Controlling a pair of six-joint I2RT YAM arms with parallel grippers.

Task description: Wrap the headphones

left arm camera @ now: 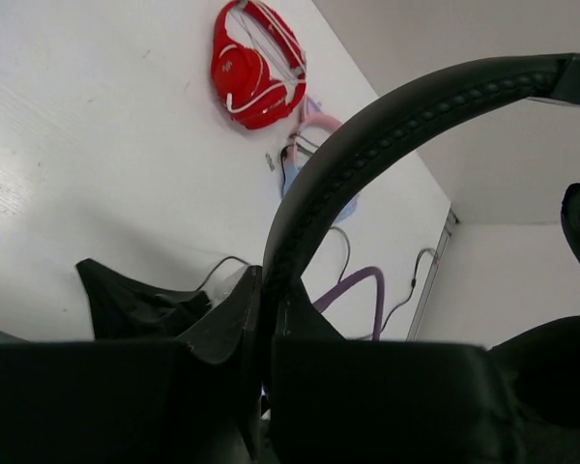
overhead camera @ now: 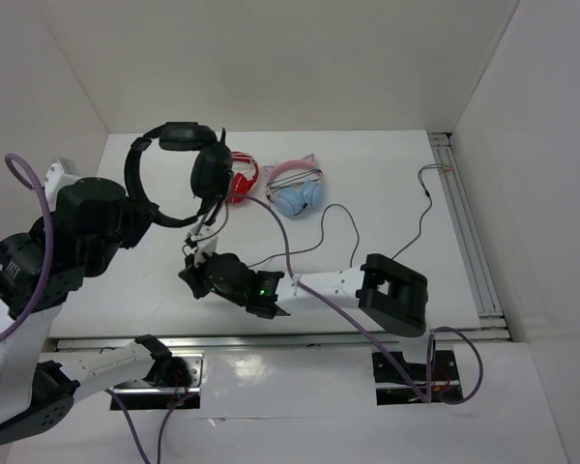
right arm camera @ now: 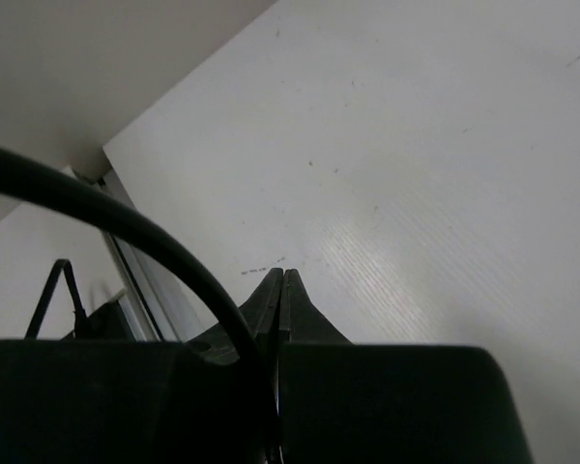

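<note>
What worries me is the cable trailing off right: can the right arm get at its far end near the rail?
Probably yes, but not right away: the right tool is shut on the cable below the black headphones, so it must let go first. The table toward that end looks free.

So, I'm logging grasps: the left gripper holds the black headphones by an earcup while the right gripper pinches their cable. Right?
Not quite. The left gripper is shut on the padded headband of the black headphones, not an earcup; the left wrist view shows the band clamped there. The rest stands: the right gripper pinches their cable.
</note>
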